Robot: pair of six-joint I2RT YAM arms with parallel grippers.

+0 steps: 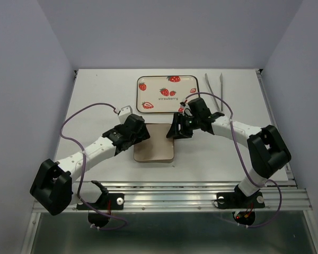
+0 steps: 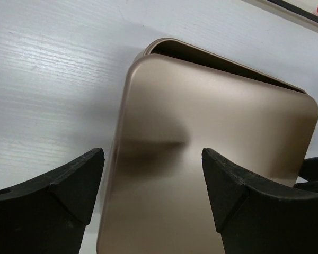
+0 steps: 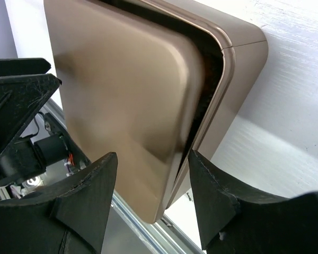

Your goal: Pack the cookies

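Cookies: not visible. The lid (image 2: 212, 153) sits askew on the gold tin (image 3: 249, 58) and hides its inside. The left gripper (image 2: 152, 161) and right gripper (image 3: 153, 161) flank the tin, fingers spread, gripping nothing. Beyond the right gripper, a strawberry-print tray (image 1: 156, 83) and tongs (image 1: 214, 91) lie on the white table (image 1: 95, 95).

Top cam high, near side, looking down, both wrist cams close on same gold tin (image 1: 154, 143)
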